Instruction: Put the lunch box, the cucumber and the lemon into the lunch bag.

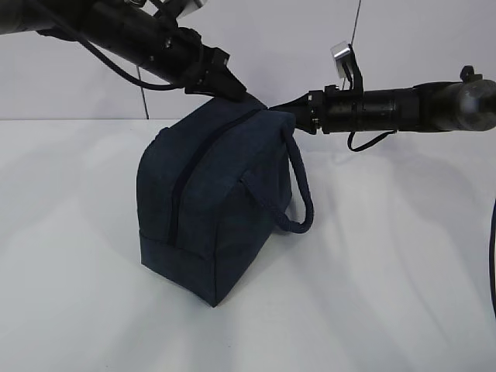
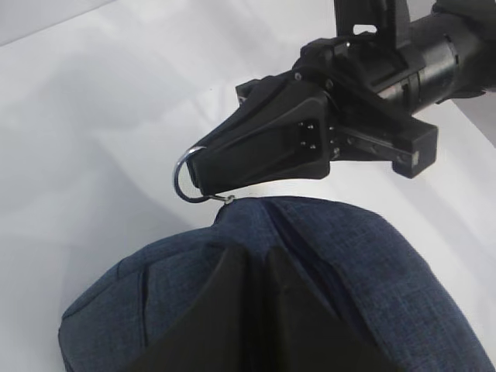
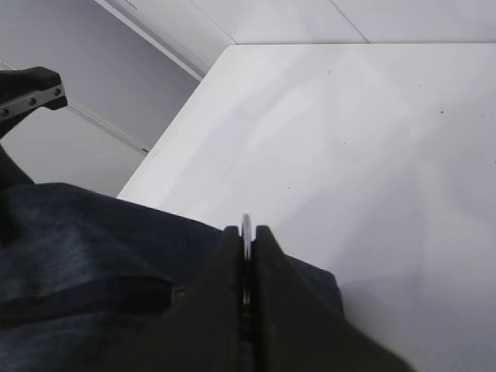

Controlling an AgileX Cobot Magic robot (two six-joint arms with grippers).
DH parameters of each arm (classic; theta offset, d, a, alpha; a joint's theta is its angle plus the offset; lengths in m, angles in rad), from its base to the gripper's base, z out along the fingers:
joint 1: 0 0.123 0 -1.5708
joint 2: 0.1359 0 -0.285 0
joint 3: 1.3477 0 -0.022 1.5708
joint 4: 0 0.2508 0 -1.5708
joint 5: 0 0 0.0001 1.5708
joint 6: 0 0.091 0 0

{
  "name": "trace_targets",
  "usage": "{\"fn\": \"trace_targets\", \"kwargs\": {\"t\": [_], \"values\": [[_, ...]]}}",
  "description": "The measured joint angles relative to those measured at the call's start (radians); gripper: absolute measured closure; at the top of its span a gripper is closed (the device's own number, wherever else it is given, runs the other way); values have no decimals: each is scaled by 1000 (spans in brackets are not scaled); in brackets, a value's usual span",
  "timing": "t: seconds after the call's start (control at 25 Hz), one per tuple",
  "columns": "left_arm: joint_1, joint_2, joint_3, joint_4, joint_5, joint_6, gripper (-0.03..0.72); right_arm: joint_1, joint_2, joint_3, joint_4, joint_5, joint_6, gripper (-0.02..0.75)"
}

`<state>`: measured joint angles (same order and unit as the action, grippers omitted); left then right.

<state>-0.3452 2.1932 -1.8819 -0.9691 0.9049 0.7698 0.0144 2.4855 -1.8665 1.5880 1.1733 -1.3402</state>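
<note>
Your lunch bag stands upright near the middle of the white table, its zipper shut and running from the near lower face up over the top toward the far right end. There the right gripper is clamped on the silver ring pull. The left gripper has its jaws together at the bag's top, apparently pinching fabric. The pull is at the zipper's far right end. Lunch box, cucumber and lemon are not in view.
</note>
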Motion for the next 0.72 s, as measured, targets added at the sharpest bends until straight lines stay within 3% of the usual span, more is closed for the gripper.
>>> {"fn": "trace_targets", "kwargs": {"t": [0.72], "values": [[0,-81,-2,26,56,24,674,0,0,0,14,10,0,730]]}}
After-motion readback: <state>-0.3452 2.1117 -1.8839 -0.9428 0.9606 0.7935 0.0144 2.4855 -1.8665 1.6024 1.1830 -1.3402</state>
